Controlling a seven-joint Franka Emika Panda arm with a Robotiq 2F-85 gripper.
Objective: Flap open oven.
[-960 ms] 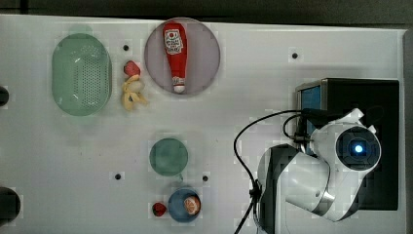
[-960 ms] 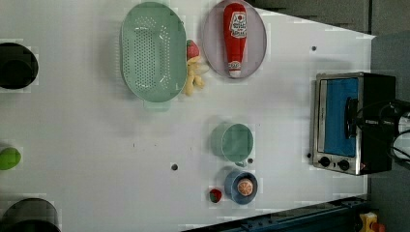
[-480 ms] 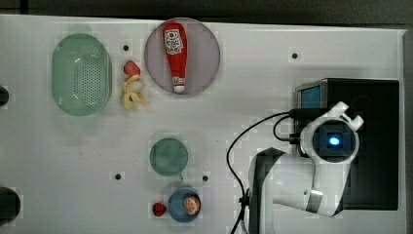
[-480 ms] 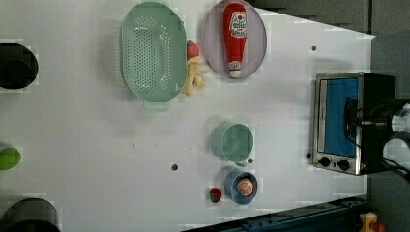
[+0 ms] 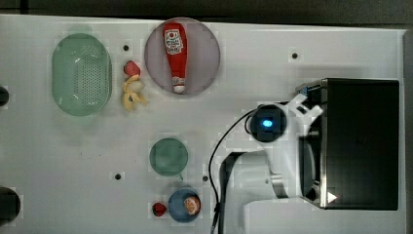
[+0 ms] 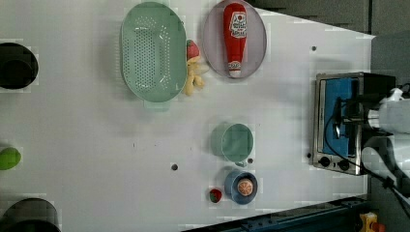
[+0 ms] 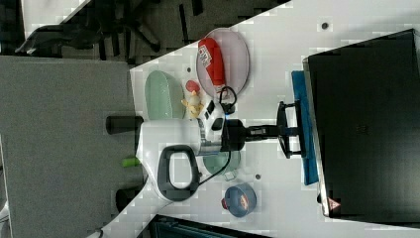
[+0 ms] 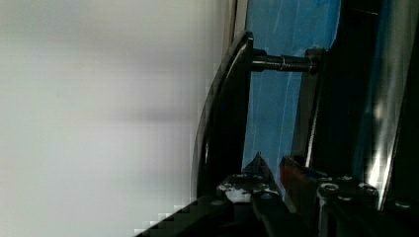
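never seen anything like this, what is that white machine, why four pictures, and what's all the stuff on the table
The white machine is a robot arm with a gripper at its tip. The four pictures show one moment from four cameras: three look at the table from different sides, and one rides on the arm's wrist, so it sees close up.

The arm is reaching toward a toaster oven. In the right view its gripper is at the black bar handle on the blue-tinted door. The wrist view shows that handle close by. Whether the fingers are closed on it, I cannot tell.

On the white table there are also a ketchup bottle on a round plate, a green colander, a green cup and a blue bowl.
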